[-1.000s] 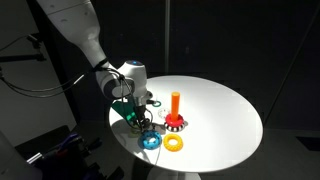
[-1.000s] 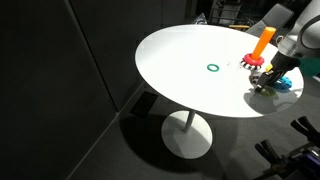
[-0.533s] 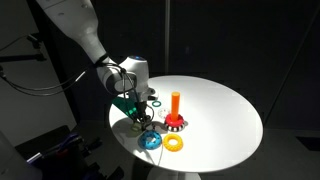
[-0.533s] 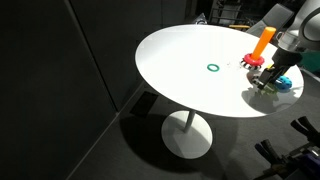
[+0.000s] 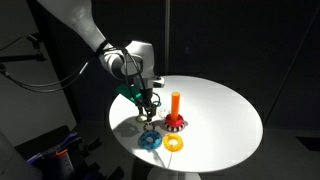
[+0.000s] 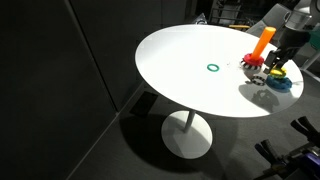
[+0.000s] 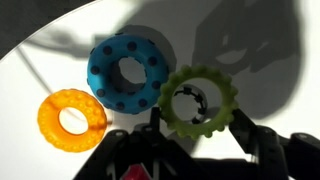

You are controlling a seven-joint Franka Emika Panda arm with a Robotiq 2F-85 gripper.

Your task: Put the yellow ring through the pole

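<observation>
The yellow ring [image 5: 175, 144] lies flat on the white table by the front edge, next to the blue ring [image 5: 150, 140]. In the wrist view the yellow ring [image 7: 72, 118] is at the lower left, touching the blue ring [image 7: 128, 72]. The pole [image 5: 174, 103] stands upright on its red and white base [image 5: 176, 124]; it also shows in an exterior view [image 6: 265, 42]. My gripper [image 5: 148, 108] hangs above the table to the left of the pole, and is shut on a lime green knobbed ring [image 7: 198, 100] held between its fingers [image 7: 240, 120].
A small thin dark green ring [image 6: 213, 68] lies alone near the middle of the round white table [image 6: 180, 60]. The table edge [image 5: 150, 160] is close to the rings. The surroundings are dark.
My gripper has risen from the table near the blue ring and moved toward the pole, carrying the lime green ring. The yellow and blue rings have not moved.
</observation>
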